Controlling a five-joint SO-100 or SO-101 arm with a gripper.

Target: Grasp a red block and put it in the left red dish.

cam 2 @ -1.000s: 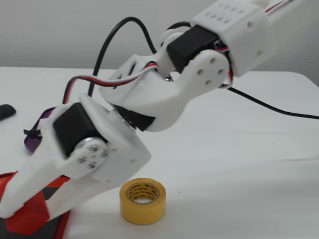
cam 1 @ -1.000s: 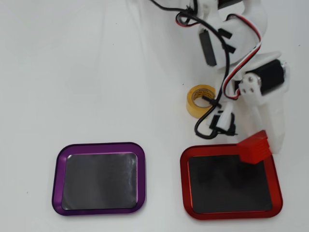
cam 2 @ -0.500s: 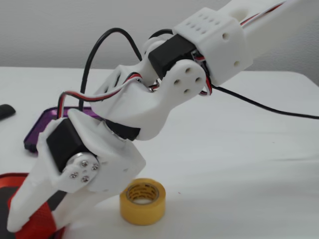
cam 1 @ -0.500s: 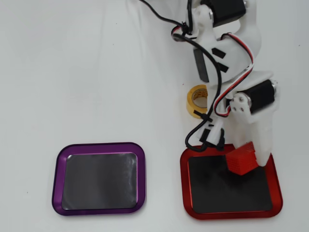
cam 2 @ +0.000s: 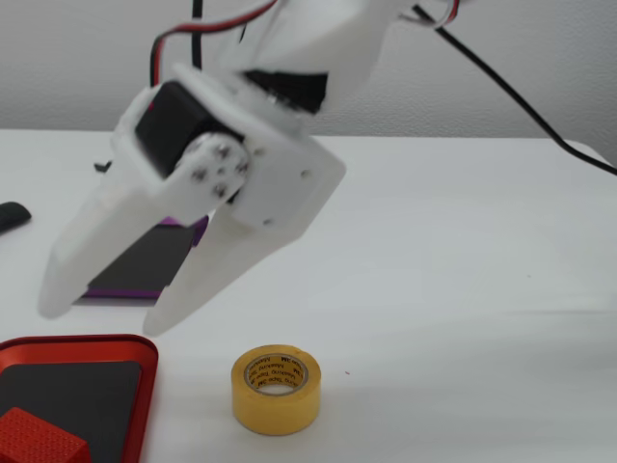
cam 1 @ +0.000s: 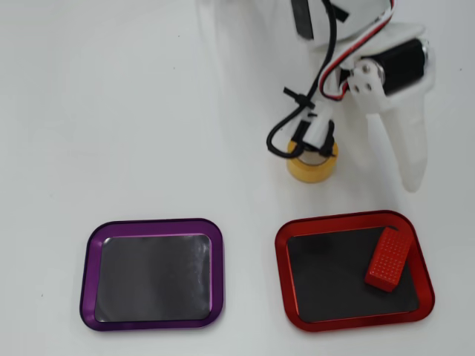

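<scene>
The red block (cam 1: pixel 388 259) lies flat in the red dish (cam 1: pixel 283 261), against its right side in the overhead view. In the fixed view the block (cam 2: pixel 34 439) shows at the bottom left corner inside the dish (cam 2: pixel 147 384). My white gripper (cam 2: pixel 106 313) hangs open and empty above the table, fingers pointing down toward the dish, apart from the block. In the overhead view the gripper (cam 1: pixel 410 178) sits above the dish's upper right corner, with one long white finger showing.
A purple-rimmed tray (cam 1: pixel 87 274) lies to the left of the red dish in the overhead view; it shows behind the fingers in the fixed view (cam 2: pixel 198 231). A yellow tape roll (cam 1: pixel 312 167) (cam 2: pixel 276 391) stands beside the gripper. Black cables hang over the roll.
</scene>
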